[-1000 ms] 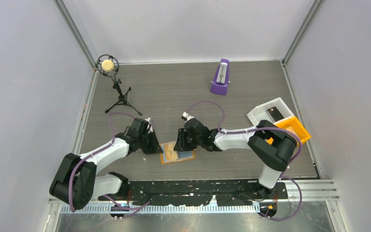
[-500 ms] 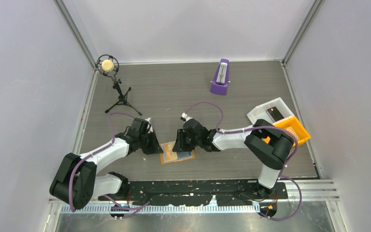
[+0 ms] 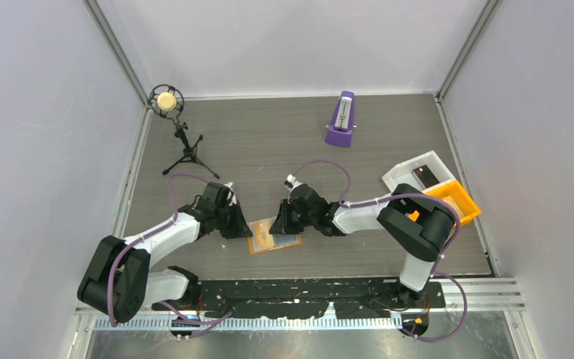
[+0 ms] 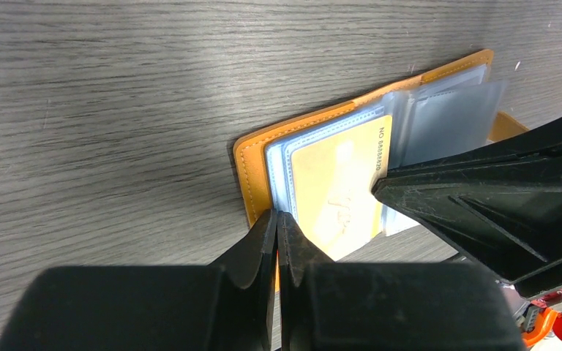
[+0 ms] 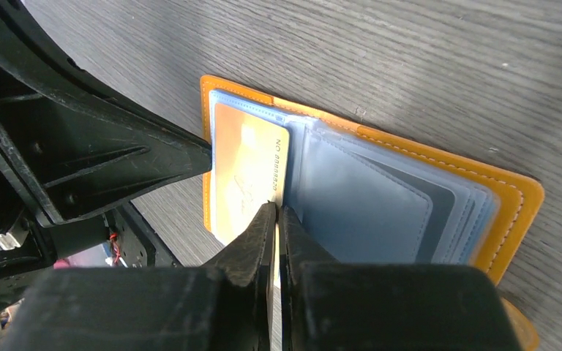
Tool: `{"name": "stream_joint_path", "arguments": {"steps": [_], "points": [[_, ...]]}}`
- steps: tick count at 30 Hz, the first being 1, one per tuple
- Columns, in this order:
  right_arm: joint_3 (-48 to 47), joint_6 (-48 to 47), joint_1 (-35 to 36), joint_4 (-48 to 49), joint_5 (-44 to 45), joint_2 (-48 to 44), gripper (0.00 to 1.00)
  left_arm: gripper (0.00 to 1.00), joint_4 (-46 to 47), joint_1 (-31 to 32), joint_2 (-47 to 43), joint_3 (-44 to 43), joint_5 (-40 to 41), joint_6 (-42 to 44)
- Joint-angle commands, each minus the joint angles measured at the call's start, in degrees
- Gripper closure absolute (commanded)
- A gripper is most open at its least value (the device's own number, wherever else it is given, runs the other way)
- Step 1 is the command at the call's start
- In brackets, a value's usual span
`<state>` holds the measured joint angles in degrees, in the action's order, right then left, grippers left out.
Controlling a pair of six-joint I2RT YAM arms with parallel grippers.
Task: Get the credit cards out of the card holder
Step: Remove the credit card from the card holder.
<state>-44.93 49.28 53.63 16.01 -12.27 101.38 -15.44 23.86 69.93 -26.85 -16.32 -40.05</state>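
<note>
The holder [image 3: 273, 238] lies open flat on the table [image 3: 269, 142], near the front edge, between my two arms. Its clear sleeves [image 5: 380, 212] fan out over the orange cover. The nearest sleeve on the left side shows one pale yellow card [image 5: 245, 175]. I cannot make out any other cards in the sleeves from here.

My left gripper [image 4: 276, 216] has its jaws pressed together. The tips bear down on the holder's left border, where the orange edge meets the first sleeve. I judge this to be a pin that keeps the holder from sliding.

My right gripper [image 5: 276, 208] also has its jaws pressed together. The tips sit right at the inner edge of the yellow card, by its printed number. I cannot tell whether the thin edge of the card is caught between them or they only rest on the sleeve.

I judge the step in hand to be the grip on this card, with the draw not yet begun, as the card sits fully in its sleeve.

The next move calls for a slow pull toward the spine, along the plane of the sleeve, while the left tips hold the cover down. If the card is not truly pinched, the jaws will slip off and I must spread them and take a deeper bite. If the sleeve is caught too, the whole holder may lift.
</note>
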Motion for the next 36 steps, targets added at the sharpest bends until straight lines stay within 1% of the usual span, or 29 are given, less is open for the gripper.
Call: {"name": "stream_joint_path", "arguments": {"steps": [1,6,12,15,21,24,29,31,34,36], "points": [[2.6,-0.2,-0.6,6.1,-0.9,-1.7,0.95,0.95,0.6,-0.2,1.2,-0.6,0.6,0.2],[5.8,0.1,-2.3,9.2,-1.7,-4.0,0.95,0.96,0.5,-0.2,1.8,-0.9,0.5,0.5],[7.8,0.2,-4.1,8.3,-3.1,-6.4,0.95,0.96,0.7,-0.2,2.4,-1.3,0.5,0.5],[8.3,0.5,-5.0,8.8,-5.4,-6.9,0.95,0.96,0.7,-0.2,2.7,-1.3,0.2,0.5],[10.5,3.9,-6.8,15.2,-9.6,-6.3,0.95,0.96,0.8,-0.2,2.7,-1.4,0.2,0.3],[11.6,4.4,-7.5,16.1,-10.0,-6.6,0.95,0.96,0.6,-0.2,3.0,-1.5,0.3,0.4],[12.7,3.3,-9.5,14.4,-10.2,-9.8,0.95,0.95,0.5,-0.2,2.8,-1.5,0.3,0.3],[12.6,1.6,-10.2,12.2,-10.3,-11.3,0.95,0.96,0.3,-0.2,2.3,-1.7,0.2,0.3],[10.9,-1.4,-10.8,6.5,-10.7,-12.8,0.95,0.95,-0.1,-0.2,1.8,-2.2,0.2,0.5],[10.6,-2.6,-11.1,5.1,-10.7,-14.0,0.95,0.95,-0.3,-0.2,1.8,-2.4,0.1,0.7]]}}
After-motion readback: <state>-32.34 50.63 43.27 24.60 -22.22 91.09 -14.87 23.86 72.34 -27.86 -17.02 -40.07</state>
